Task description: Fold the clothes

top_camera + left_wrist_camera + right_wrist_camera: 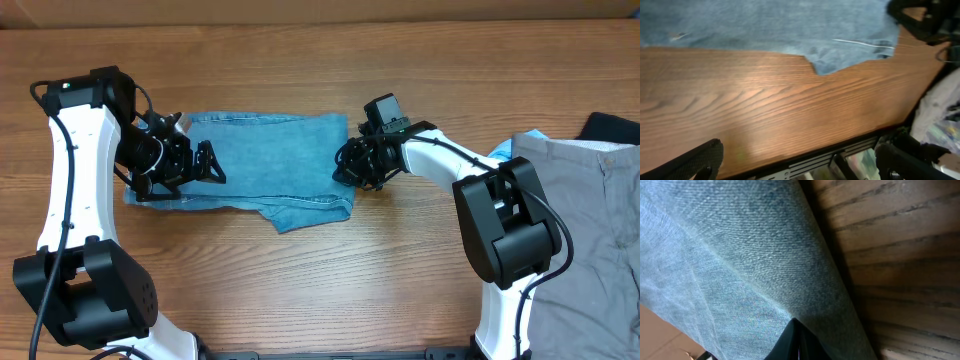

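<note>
The light-blue jeans (pixel 270 160) lie folded across the middle of the wooden table, with a loose flap sticking out at the front. My left gripper (pixel 205 163) hovers over their left end, jaws wide open and empty. In the left wrist view its fingertips (pixel 702 159) frame bare table, with the jeans (pixel 790 25) beyond. My right gripper (pixel 347 170) is at the jeans' right edge. The right wrist view shows it (pixel 797 340) shut, pinching the denim (pixel 740 255), which rises in a ridge from the tips above the wood.
Grey trousers (pixel 590 230) lie at the table's right end, with a black garment (pixel 612 127) and a pale-blue one (pixel 525 138) peeking out behind them. The table's front edge (pixel 840 145) runs through the lower part of the left gripper's view.
</note>
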{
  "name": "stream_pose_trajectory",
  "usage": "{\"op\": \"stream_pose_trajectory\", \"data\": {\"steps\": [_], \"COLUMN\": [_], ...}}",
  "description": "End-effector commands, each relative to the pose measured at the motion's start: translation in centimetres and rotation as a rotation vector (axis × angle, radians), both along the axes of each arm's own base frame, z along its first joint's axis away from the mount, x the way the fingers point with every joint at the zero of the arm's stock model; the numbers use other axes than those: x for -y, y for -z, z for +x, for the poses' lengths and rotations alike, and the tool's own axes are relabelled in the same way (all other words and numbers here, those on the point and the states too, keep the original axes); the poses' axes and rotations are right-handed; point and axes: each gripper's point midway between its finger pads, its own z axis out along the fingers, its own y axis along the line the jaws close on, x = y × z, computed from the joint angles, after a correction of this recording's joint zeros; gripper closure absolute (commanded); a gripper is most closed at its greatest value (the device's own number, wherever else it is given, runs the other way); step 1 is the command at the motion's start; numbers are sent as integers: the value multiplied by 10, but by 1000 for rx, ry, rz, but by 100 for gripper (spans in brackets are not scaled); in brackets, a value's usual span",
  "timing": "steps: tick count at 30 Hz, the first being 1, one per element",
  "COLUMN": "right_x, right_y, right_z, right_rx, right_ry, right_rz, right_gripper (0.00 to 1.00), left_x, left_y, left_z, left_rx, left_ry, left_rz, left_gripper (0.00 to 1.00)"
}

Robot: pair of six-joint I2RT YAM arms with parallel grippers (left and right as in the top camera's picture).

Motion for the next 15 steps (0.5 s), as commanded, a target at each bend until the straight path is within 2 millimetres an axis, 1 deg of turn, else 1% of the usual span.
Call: {"op": "stream_pose_trajectory", "data": {"steps": [1, 2, 3, 7, 8, 10, 12, 15], "right_x": [15, 15, 15, 15, 16, 19, 28, 40], "right_y": [30, 30, 30, 30, 31, 30, 21, 1], "right_z": [-3, -3, -4, -5, -6, -9, -5, 6], "right_rx": [-43, -43, -44, -50, -54, -76, -66, -15], "right_ry": [42, 41, 39, 38, 39, 43, 48, 53], "right_rz": [-98, -98, -99, -98, -100, -101, -102, -86], "right_gripper": [96, 96, 96, 96, 96, 96, 96, 95], "left_x": [-1, -6, -15, -44, -49, -53, -56, -69], "left_y": [-1, 1, 5, 14, 15, 20, 33, 57], "left_z": [6, 9, 15, 31, 35, 44, 49, 47], "left_rx": [52, 58, 73, 118, 135, 170, 184, 159], "left_ry": [29, 24, 14, -13, -14, -18, -30, -58], "left_rz": [-5, 21, 80, 245, 273, 293, 311, 384], "left_gripper": [0, 0, 0, 0, 0, 0, 0, 0]}}
